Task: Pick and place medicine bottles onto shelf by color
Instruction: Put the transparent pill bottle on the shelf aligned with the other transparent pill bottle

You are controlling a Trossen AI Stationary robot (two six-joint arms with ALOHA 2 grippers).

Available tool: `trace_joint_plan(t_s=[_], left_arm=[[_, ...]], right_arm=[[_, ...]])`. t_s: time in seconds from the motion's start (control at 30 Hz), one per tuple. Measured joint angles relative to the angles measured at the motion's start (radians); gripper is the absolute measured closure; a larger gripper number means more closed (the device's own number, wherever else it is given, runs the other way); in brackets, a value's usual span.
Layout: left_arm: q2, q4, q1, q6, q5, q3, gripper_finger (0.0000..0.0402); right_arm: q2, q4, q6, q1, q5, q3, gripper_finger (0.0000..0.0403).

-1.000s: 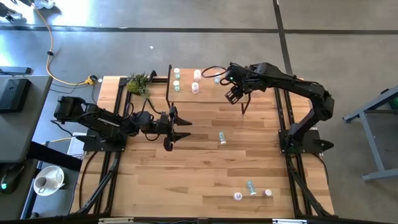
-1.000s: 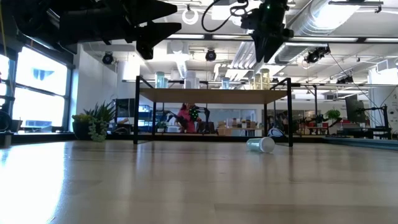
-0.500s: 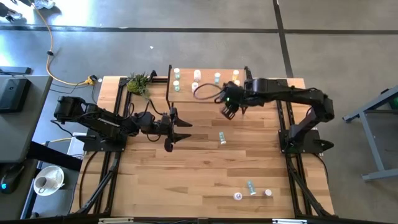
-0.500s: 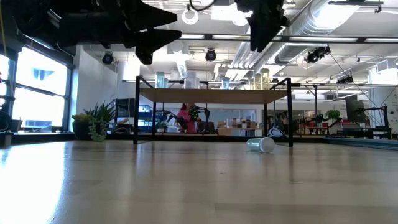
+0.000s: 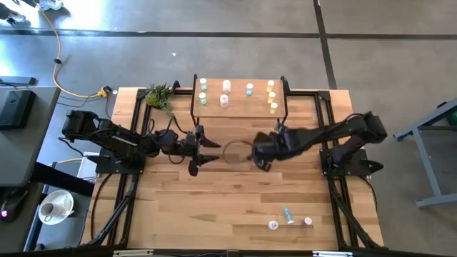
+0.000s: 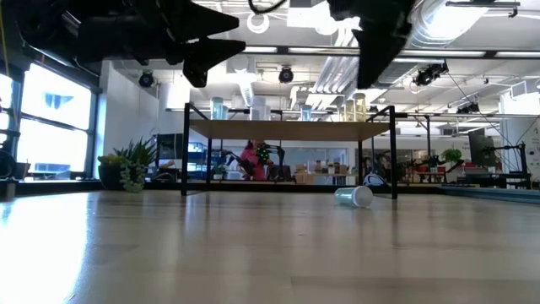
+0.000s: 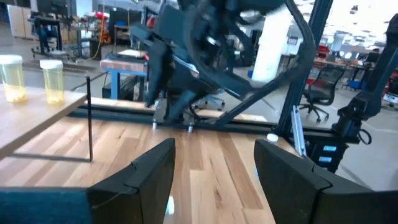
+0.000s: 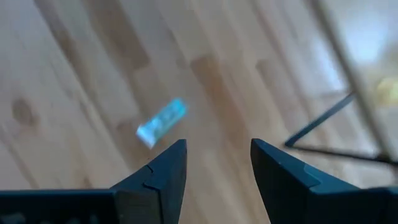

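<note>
Slatted wooden worktop carries the shelf at its far edge; a teal bottle lies toppled just ahead of the right hand, released and empty. Closing off-centre could roll it away; left hand waits, released

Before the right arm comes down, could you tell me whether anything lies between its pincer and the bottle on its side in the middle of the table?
Nothing visible does. The right pincer stands open and empty above bare wood, with the lying bottle just ahead of its fingertips.
</note>
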Motion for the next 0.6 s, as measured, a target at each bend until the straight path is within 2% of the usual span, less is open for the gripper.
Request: trace_joint_plan(t_s=[0.17, 0.4, 0.6], left_arm=[[0.000, -0.064, 0.000, 0.000, -0.001, 0.000, 0.0193], [0.000, -0.095, -0.010, 0.000, -0.004, 0.000, 0.0193], [0.000, -0.096, -0.036, 0.000, -0.004, 0.000, 0.0193]], right_arm=[[0.000, -0.030, 0.152, 0.122, -0.001, -0.069, 0.0234], [0.000, -0.059, 0.346, 0.309, 0.025, -0.082, 0.0234], [0.000, -0.059, 0.504, 0.475, 0.109, -0.082, 0.0234]])
